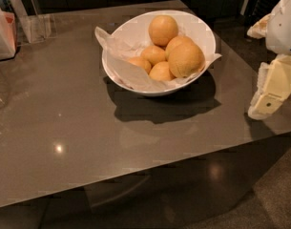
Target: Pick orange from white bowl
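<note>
Camera view, near to far. Foreground: dark glossy floor (259, 199) beneath the front edge of a grey-brown tabletop (64, 109), whose near left part carries one small bright light reflection.

Right edge, mid-depth: my gripper (267, 100), a pale cream-yellow piece hanging below the white casing of my arm (284, 25). It sits at the right-hand border of the tabletop, level with the near side of the bowl and well apart from it, touching nothing that I can see. Whether my gripper is apart or together cannot be told from this angle; it holds nothing visible.

Centre, beyond: the white bowl (202, 32), upright on the tabletop and casting a dark shadow towards the viewer. A crinkled white paper liner (117, 49) covers its inside and overhangs the rim at left and right. Six fruits lie on the liner.

The orange (186, 60), the largest, rests in the right half of the bowl against its right wall, highest of the front group. The smaller oranges (154, 55) cluster to its left and in front, touching one another; one is partly hidden behind the orange, and one lies alone towards the far rim.

Background, far left: a clear plastic stand (36, 26) upright on the tabletop, and beside it, at the frame edge, a white container (2, 37) with a red patch.
</note>
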Robot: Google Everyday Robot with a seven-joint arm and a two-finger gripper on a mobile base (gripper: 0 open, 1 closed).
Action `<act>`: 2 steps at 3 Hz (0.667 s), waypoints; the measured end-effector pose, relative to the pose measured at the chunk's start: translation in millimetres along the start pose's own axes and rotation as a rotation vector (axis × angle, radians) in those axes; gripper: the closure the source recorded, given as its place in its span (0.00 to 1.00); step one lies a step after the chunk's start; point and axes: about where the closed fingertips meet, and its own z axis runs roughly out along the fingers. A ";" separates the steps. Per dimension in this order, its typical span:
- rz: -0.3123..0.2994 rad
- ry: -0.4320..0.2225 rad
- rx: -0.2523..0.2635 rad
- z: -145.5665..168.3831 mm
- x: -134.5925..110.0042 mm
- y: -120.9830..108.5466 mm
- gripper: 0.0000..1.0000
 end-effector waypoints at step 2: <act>0.006 -0.178 -0.038 15.0 -63.0 -49.9 0.00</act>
